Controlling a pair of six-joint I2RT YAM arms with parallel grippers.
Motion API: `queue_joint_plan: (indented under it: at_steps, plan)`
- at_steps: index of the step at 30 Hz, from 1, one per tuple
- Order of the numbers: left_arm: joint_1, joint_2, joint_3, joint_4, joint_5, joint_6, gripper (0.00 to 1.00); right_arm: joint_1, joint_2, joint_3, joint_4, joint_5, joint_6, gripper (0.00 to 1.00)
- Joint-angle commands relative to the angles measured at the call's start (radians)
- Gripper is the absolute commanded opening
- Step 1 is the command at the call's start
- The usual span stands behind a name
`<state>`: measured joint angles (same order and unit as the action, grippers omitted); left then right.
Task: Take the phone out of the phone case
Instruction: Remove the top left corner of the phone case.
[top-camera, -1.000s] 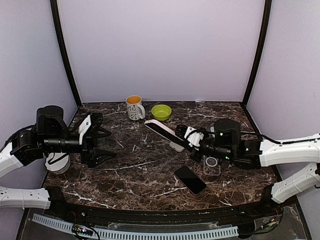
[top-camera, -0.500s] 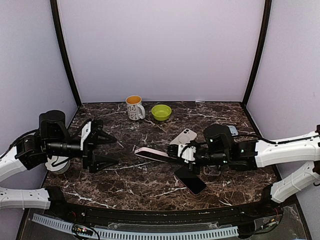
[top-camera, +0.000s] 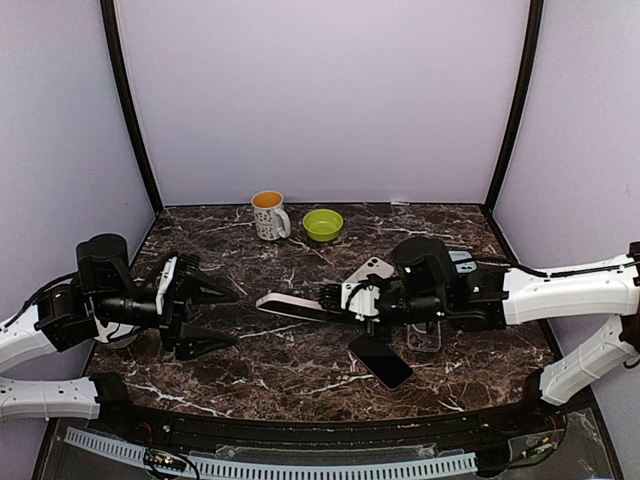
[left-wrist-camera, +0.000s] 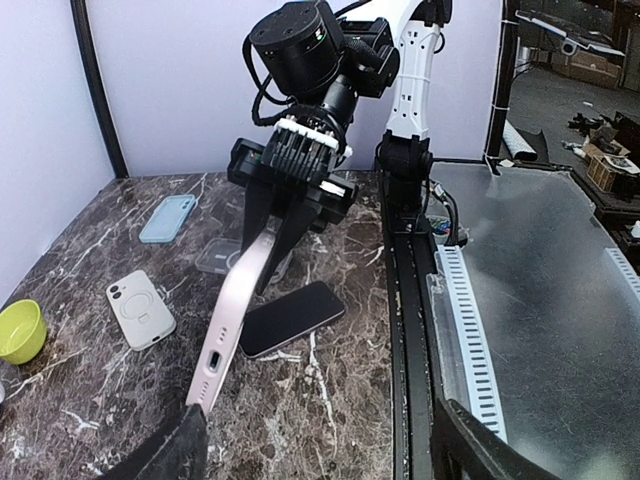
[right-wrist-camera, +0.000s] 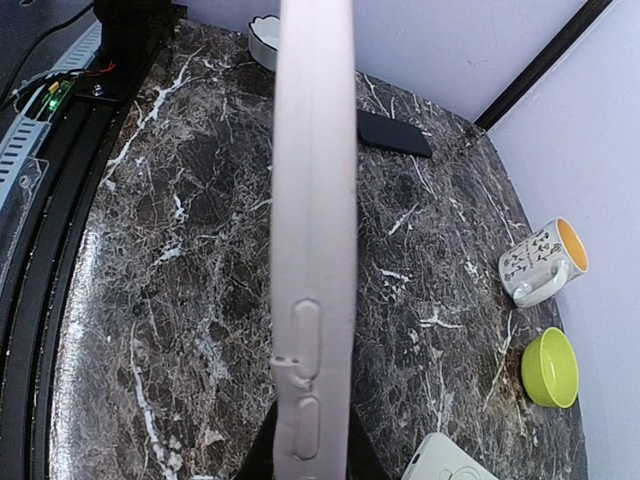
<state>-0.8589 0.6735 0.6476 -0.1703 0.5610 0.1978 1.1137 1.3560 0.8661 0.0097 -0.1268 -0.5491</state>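
My right gripper is shut on one end of a pink phone case and holds it level above the table, its free end pointing left. In the right wrist view the case is edge-on with its side buttons showing, clamped between my fingers. The black screen of the phone inside the case shows in the top view. My left gripper is open, its jaws spread wide, a short way left of the case's free end. In the left wrist view the case reaches down toward my open fingers.
A bare black phone lies on the marble below the right gripper. A white case, a clear case and a blue case lie nearby. A mug and a green bowl stand at the back.
My right gripper has lowered the pink case from a raised tilt to level and carried it left toward the left gripper. The left gripper has shifted slightly down and stayed open.
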Motion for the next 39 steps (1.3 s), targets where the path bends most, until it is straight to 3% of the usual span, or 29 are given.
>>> queue_joint_plan:
  at_steps: [1, 8, 19, 27, 39]
  plan:
    - [-0.005, -0.009, -0.017, 0.061, 0.057, 0.006, 0.79, 0.018, 0.01, 0.071, 0.03, 0.001, -0.007, 0.0]
    - [-0.006, 0.028, -0.022, 0.121, 0.082, 0.009, 0.73, 0.029, 0.054, 0.114, -0.007, -0.03, -0.045, 0.0]
    - [-0.009, 0.135, -0.064, 0.255, 0.094, -0.011, 0.64, 0.076, 0.058, 0.126, 0.012, 0.05, -0.109, 0.0]
    - [-0.015, 0.161, -0.086, 0.306, 0.112, -0.036, 0.48, 0.102, 0.054, 0.123, 0.022, 0.1, -0.137, 0.0]
    - [-0.044, 0.163, -0.11, 0.304, 0.089, -0.014, 0.46, 0.116, 0.05, 0.131, 0.041, 0.113, -0.154, 0.0]
